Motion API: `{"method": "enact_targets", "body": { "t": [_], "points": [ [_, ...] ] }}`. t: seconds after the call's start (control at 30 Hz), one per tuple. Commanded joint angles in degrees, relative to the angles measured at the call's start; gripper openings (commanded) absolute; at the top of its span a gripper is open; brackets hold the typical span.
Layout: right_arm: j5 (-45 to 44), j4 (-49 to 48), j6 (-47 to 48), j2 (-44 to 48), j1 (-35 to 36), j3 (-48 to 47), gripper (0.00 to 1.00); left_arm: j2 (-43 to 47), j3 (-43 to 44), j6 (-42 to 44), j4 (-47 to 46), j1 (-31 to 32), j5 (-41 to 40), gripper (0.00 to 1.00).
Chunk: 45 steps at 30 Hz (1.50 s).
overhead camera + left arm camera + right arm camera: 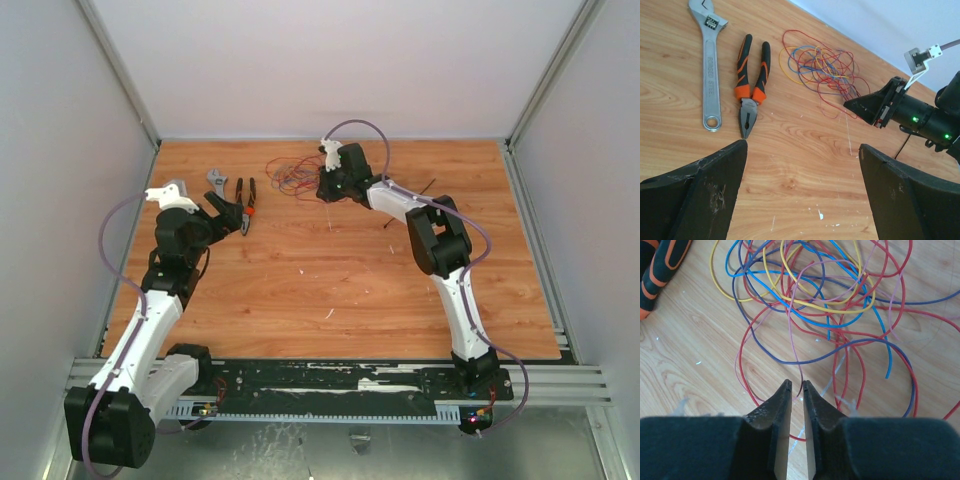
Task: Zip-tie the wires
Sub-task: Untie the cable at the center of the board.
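One tangle of wires (pixel 293 177); beside it one pair of orange-handled pliers (pixel 751 82), then one adjustable wrench (pixel 710 65), its embossed lettering unreadable. Left gripper (pixel 802 145) spread wide. Right gripper (pixel 796 385) at the tangle's edge, almost pressed together, slit left; pinch on a strand impossible to tell.

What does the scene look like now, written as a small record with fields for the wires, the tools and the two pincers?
wires: loose tangle of thin wires, mostly red with blue, yellow and purple strands, lying on the wooden table
tools: orange-handled black pliers and silver adjustable wrench, side by side, left of the tangle
left pincer: wide open, empty, near the pliers
right pincer: almost shut, narrow gap, tips at the edge of the tangle; whether a strand is gripped cannot be told
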State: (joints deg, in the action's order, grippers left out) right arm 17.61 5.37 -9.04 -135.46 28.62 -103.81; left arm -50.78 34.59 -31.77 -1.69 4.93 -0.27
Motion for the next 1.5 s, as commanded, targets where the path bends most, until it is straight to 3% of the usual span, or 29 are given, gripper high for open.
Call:
{"method": "enact_targets", "body": {
  "t": [0.0,0.17,0.47,0.6,0.7,1.0,1.2,1.47],
  "points": [
    [0.42,-1.19,-0.37,-1.25,0.56,-2.62,0.14,-0.18,-0.84,0.32,-2.08,-0.36,-0.01,0.98],
    [0.5,-1.15,-0.3,-0.37,0.69,-2.72,0.0,-0.36,-0.69,0.36,-2.17,-0.36,0.07,0.98],
    [-8.2,7.57,7.57,10.38,0.76,-3.85,0.0,0.29,0.95,0.22,-2.09,-0.36,1.9,0.98],
    [-14.6,13.36,12.29,14.91,0.78,-8.32,0.0,0.5,2.27,0.13,-1.5,-0.39,2.63,0.98],
    [-14.69,14.52,14.69,17.86,0.8,-13.01,0.0,0.6,2.98,-0.27,-1.47,-0.36,3.3,0.98],
    [-4.08,8.61,13.99,19.88,0.78,-29.5,0.0,-0.72,4.56,-0.07,-2.87,-0.36,5.93,0.98],
    [0.66,0.96,11.54,25.28,0.79,-29.26,0.0,-2.17,6.78,0.36,-4.46,-0.36,9.51,0.98],
    [0.59,-5.08,12.9,31.43,0.6,-30.52,0.0,-3.71,5.34,-3.32,-12.98,-0.36,15.65,0.98]
  ]
}}
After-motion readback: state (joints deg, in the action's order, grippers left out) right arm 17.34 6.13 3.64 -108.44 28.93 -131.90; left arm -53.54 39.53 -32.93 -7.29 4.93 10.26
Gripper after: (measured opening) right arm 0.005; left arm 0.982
